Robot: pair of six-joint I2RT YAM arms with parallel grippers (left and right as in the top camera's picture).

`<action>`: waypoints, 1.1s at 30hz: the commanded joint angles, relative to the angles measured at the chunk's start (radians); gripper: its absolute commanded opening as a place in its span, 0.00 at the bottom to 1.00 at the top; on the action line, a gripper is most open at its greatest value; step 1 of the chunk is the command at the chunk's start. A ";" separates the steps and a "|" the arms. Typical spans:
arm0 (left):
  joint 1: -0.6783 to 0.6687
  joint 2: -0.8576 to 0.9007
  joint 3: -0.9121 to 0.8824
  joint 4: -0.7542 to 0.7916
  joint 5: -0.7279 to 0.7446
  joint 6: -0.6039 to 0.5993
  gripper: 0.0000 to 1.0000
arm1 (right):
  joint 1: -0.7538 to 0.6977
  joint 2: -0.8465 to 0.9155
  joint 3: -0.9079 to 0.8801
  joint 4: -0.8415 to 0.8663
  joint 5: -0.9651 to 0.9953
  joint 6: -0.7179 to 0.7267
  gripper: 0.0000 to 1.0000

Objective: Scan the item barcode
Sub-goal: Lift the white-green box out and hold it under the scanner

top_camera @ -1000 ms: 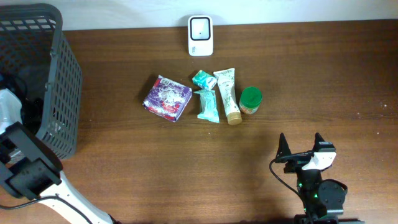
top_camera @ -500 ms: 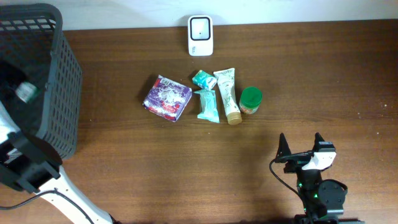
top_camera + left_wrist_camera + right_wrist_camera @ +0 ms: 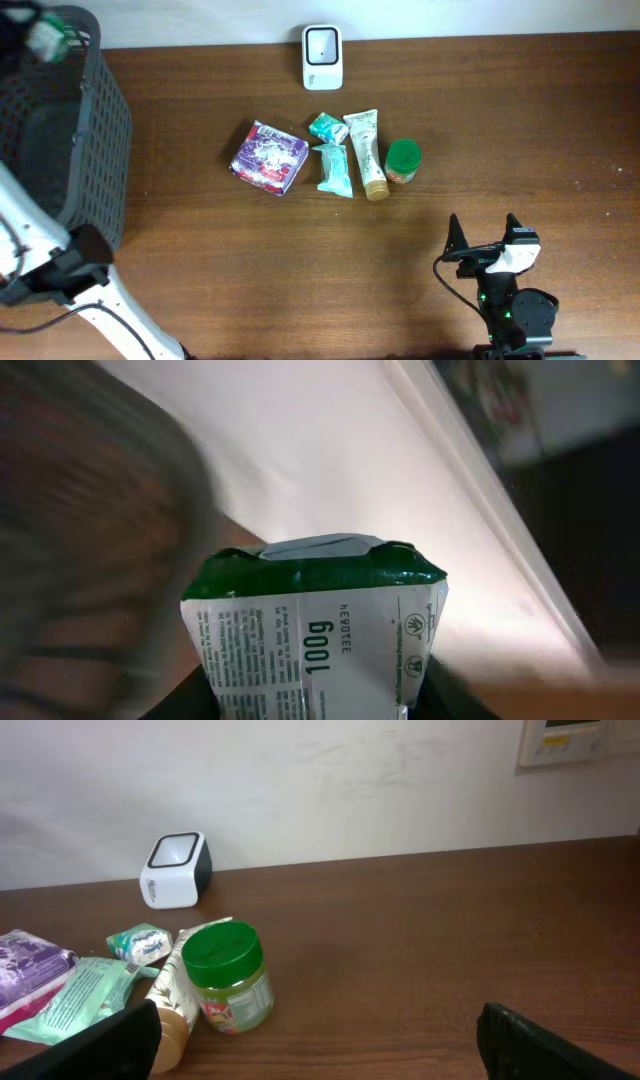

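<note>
**Item:** green-and-white pouch (image 3: 315,622), marked "100g", with a crimped green seal along its top edge.

**Location:** upper left of the overhead frame, raised above the far rim of the dark mesh basket (image 3: 95,150) and clear of the bench (image 3: 250,270). It fills the lower centre of the left wrist view. No barcode shows on the face turned to that camera.

**Handling (judged):** light. The film wrapper is soft and likely slick, and would buckle or slide under a hard pinch but is not fragile. It is best held across the flat body near one end, leaving the printed panel uncovered for reading.

**Left end effector** (image 3: 312,698): closed on the pouch's lower part. Its fingers appear only as dark shapes at the bottom of the frame, and the overhead view of it is blurred.

**Scanner** (image 3: 322,57): white unit, top centre of the overhead frame, well apart from the pouch.

**Other stock, bench centre:**
- purple packet (image 3: 268,157)
- teal sachet (image 3: 335,170)
- small teal packet (image 3: 327,126)
- tube (image 3: 366,152), lying flat
- green-lidded jar (image 3: 403,161), just beside the tube

**Right end effector** (image 3: 483,230): lower right of the overhead frame, spread wide and holding nothing.
</note>
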 commanded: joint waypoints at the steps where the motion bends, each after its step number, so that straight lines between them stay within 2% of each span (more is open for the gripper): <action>1: -0.142 -0.035 0.020 -0.061 0.128 0.020 0.41 | 0.008 -0.006 -0.007 -0.004 0.008 0.004 0.98; 3: -0.233 -0.035 0.020 -0.137 0.062 0.082 0.43 | 0.008 -0.006 -0.007 -0.004 0.009 0.004 0.99; 6: -0.390 -0.035 0.019 -0.262 -0.195 0.127 0.44 | 0.008 -0.006 -0.007 -0.004 0.009 0.004 0.99; 10: -0.599 -0.034 -0.038 -0.298 -0.390 0.179 0.44 | 0.008 -0.006 -0.007 -0.004 0.008 0.004 0.99; 15: -0.842 -0.034 -0.296 -0.298 -0.640 0.183 0.44 | 0.008 -0.006 -0.007 -0.004 0.009 0.004 0.99; 17: -0.915 -0.034 -0.446 -0.298 -0.715 0.183 0.44 | 0.008 -0.006 -0.007 -0.004 0.008 0.004 0.99; 18: -0.966 -0.034 -0.581 -0.283 -0.751 0.183 0.44 | 0.008 -0.006 -0.007 -0.004 0.008 0.004 0.99; 21: -1.016 -0.034 -0.780 -0.186 -0.762 0.183 0.44 | 0.008 -0.006 -0.007 -0.004 0.009 0.004 0.99; 25: -1.043 -0.034 -1.014 0.043 -0.763 0.182 0.46 | 0.008 -0.006 -0.007 -0.004 0.008 0.004 0.99; 29: -1.038 -0.034 -1.120 0.197 -0.813 0.182 0.52 | 0.008 -0.006 -0.007 -0.004 0.009 0.004 0.99; 30: -1.038 -0.034 -1.123 0.204 -0.829 0.182 0.54 | 0.008 -0.006 -0.007 -0.004 0.009 0.004 0.99; 32: -1.038 -0.034 -1.123 0.217 -0.842 0.182 0.68 | 0.008 -0.006 -0.007 -0.004 0.008 0.004 0.99; 33: -1.038 -0.034 -1.123 0.229 -0.841 0.182 0.69 | 0.008 -0.006 -0.007 -0.004 0.008 0.004 0.99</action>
